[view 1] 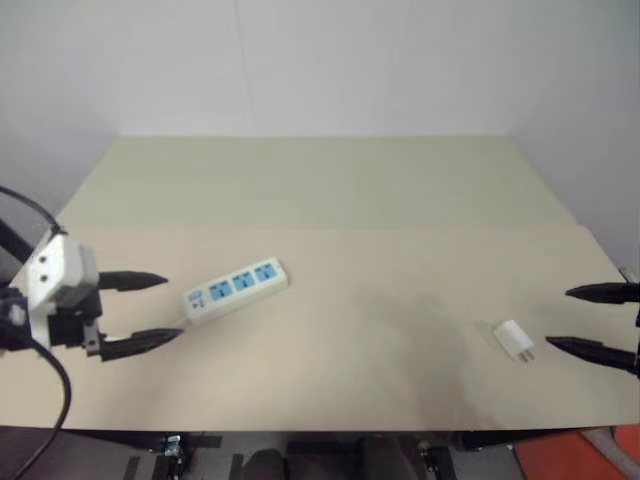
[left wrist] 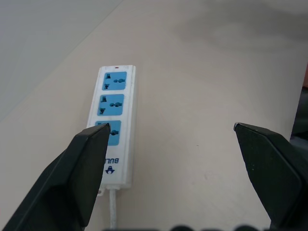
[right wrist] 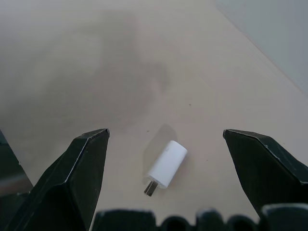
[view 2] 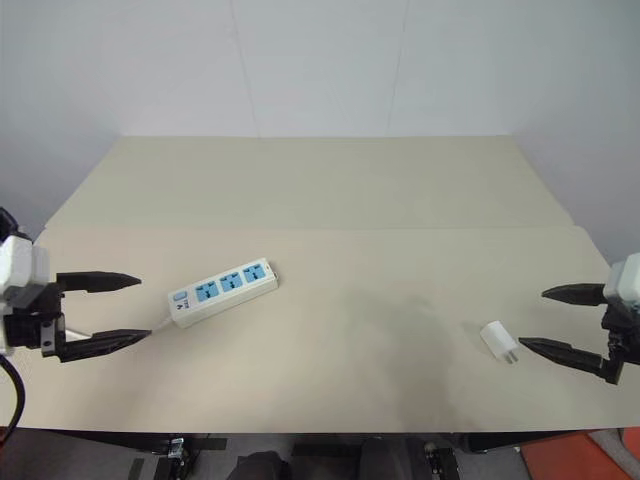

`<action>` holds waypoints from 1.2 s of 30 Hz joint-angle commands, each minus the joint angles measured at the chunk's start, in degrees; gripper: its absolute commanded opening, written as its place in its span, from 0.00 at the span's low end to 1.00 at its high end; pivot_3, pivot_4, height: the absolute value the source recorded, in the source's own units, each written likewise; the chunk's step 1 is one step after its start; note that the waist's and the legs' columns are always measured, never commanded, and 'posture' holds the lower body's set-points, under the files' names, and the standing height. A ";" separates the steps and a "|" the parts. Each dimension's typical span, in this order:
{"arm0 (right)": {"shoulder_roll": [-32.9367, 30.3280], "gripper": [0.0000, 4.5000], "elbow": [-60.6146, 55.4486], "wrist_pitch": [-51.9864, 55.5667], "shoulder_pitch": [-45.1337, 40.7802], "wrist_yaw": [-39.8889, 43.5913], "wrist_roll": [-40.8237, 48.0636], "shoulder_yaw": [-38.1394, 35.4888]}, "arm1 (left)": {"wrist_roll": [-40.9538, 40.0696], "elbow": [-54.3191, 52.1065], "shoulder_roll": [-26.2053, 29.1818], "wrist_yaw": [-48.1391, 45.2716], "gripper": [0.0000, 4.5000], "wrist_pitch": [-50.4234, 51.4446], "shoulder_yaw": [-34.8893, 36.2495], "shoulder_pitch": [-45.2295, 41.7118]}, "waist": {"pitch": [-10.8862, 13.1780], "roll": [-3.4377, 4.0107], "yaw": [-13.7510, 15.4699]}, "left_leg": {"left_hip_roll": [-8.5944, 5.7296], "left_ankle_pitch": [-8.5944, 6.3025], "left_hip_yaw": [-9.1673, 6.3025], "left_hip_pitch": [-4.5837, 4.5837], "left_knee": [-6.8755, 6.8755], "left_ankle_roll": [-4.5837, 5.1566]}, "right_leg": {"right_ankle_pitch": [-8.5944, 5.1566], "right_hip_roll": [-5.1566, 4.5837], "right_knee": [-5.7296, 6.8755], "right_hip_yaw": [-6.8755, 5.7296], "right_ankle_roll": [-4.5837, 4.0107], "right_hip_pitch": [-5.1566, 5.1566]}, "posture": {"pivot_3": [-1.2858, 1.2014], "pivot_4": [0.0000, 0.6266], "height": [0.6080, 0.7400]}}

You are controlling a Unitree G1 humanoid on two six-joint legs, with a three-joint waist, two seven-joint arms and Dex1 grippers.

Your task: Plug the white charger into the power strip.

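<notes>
Nearest my head camera, the two black-fingered grippers hung over the pale beige tabletop (view 2: pixel 330 190), one at each side. My left gripper (view 2: pixel 100 312) had its two fingers spread wide with nothing between them, pointing inward toward the long white rectangular power strip (view 2: pixel 224 291). That strip lay flat on the left part of the table, slanted, with its three blue socket faces turned up and its small blue switch end nearest the left gripper. A thin white cord (view 2: pixel 158 322) ran out of that end and passed close by the lower finger of the left gripper; I could not tell whether they touched. From the left wrist camera the strip (left wrist: pixel 114 139) lay just ahead of the parted fingers. My right gripper (view 2: pixel 553 319) was likewise released, fingers wide apart and empty, pointing inward toward the small white boxy charger (view 2: pixel 497 341). That charger lay on its side on the right part of the table, just beside the right fingertips but apart from them, well away from the strip. Through the right wrist camera I saw the charger (right wrist: pixel 167 163) lying between the lines of the two open fingers, its short metal prongs (right wrist: pixel 150 188) facing back toward the gripper.
</notes>
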 commanded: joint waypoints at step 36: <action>2.78 0.99 -8.61 4.18 -16.92 -7.15 9.68 13.52 | 18.93 62.30 -12.39 -9.76 1.00 -42.33 -26.57 -35.91 | 0.10 -0.09 0.09 | -0.05 0.00 -0.13 -0.04 0.14 0.01 | 0.12 -0.05 0.03 -0.17 0.02 -0.20 | 0.52 0.24 1.00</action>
